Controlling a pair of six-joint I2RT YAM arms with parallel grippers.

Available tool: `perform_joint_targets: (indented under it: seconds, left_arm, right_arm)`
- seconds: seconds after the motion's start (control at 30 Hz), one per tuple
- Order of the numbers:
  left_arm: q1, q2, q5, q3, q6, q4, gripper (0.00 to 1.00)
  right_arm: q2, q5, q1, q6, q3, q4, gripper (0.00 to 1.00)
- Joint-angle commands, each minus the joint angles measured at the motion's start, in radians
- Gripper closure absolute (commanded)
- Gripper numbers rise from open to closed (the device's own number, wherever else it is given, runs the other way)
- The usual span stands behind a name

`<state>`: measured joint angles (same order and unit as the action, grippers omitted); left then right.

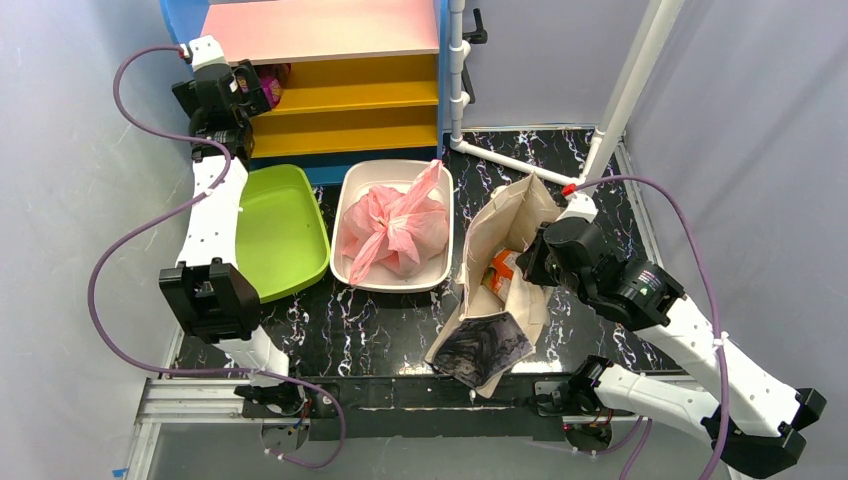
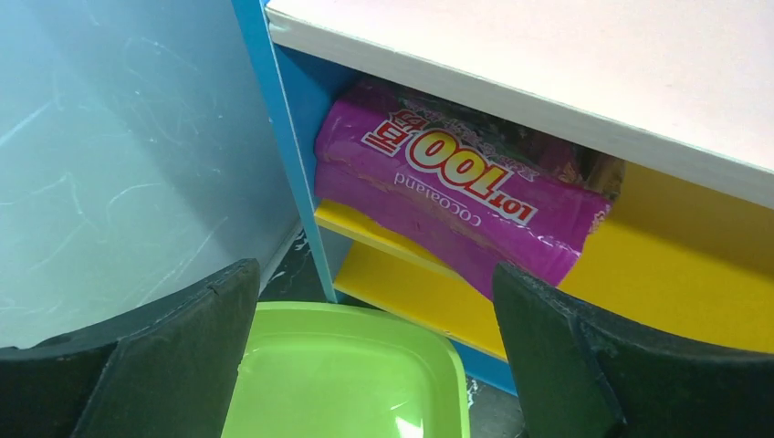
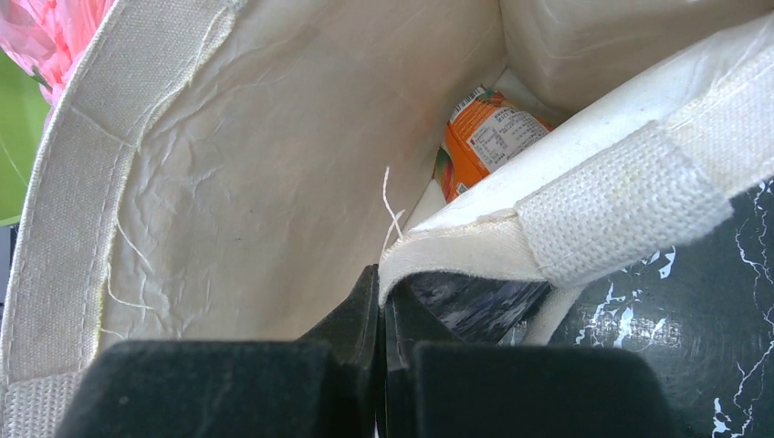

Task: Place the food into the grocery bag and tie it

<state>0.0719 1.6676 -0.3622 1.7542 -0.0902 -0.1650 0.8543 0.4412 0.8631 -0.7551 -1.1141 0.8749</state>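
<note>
The pink grocery bag point(image 1: 395, 228) lies knotted at the top in a white tray point(image 1: 441, 272); a corner of the grocery bag point(image 3: 55, 27) shows in the right wrist view. The food is hidden; the bag bulges. My left gripper point(image 1: 258, 92) is raised at the shelf's left end, far from the bag. Seen from the left wrist, this gripper point(image 2: 374, 274) stands wide open with nothing between its fingers. My right gripper point(image 3: 381, 274) is shut on the rim of a beige canvas tote point(image 3: 228, 182). From above, the right gripper point(image 1: 527, 268) is at the tote's point(image 1: 500, 225) right edge.
A green tray point(image 1: 280, 230) lies left of the white one, and this green tray point(image 2: 347, 383) is below my left fingers. A magenta packet point(image 2: 456, 201) sits on the yellow shelf point(image 1: 340, 100). An orange carton point(image 3: 488, 137) lies inside the tote. A white pipe frame point(image 1: 620, 100) stands at the back right.
</note>
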Motion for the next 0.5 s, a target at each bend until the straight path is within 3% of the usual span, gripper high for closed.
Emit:
perform_joint_targets:
  seconds: [0.0, 0.47]
  left_arm:
    - [0.009, 0.026, 0.066, 0.017, -0.067, 0.012, 0.02]
    - [0.014, -0.021, 0.218, -0.168, -0.118, 0.273, 0.02]
  right_arm:
    - [0.010, -0.019, -0.004, 0.000, 0.014, -0.037, 0.99]
    - [0.020, -0.011, -0.004, 0.003, 0.017, -0.041, 0.99]
